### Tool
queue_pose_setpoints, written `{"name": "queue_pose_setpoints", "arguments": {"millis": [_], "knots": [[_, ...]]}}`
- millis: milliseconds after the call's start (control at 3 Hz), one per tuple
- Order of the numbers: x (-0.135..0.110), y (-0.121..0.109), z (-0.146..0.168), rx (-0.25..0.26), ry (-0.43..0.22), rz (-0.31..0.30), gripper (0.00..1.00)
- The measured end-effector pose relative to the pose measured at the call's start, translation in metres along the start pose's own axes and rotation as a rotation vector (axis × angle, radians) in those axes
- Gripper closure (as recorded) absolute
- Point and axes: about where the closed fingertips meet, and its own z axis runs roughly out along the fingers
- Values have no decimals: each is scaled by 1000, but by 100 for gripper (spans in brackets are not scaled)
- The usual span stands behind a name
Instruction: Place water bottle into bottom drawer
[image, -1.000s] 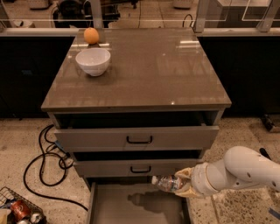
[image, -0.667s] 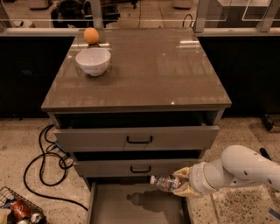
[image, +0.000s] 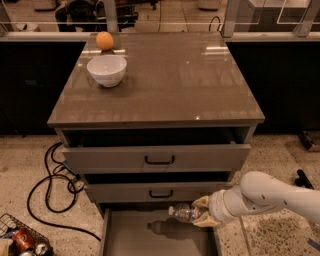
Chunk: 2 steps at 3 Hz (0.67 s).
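Clasping the water bottle (image: 181, 212) between its tan fingers (image: 201, 202), the gripper (image: 198, 213) hangs below the counter's (image: 200, 80) front edge, toward the front right corner. The bottle lies level, its cap pointing toward the left edge, held in the air above the pulled-out bottom drawer (image: 130, 241), on whose plain floor it casts a shadow (image: 161, 228). No writing on the bottle's label can be read. The white arm (image: 270, 194) reaches in from the right. Above, the two upper drawers (image: 155, 159) with black handles (image: 160, 161) stand partly open. A white bowl (image: 107, 69) sits near the counter's back left corner, with an orange (image: 104, 40) just behind it at the back edge. Black cables (image: 52, 185) trail on the floor off the left edge, beside a wire basket (image: 15, 231) of cans whose markings are illegible.
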Motion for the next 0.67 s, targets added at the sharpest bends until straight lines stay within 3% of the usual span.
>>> {"name": "queue_pose_setpoints", "arguments": {"millis": [667], "knots": [[39,-16,88,-109,61,-1,100]]}}
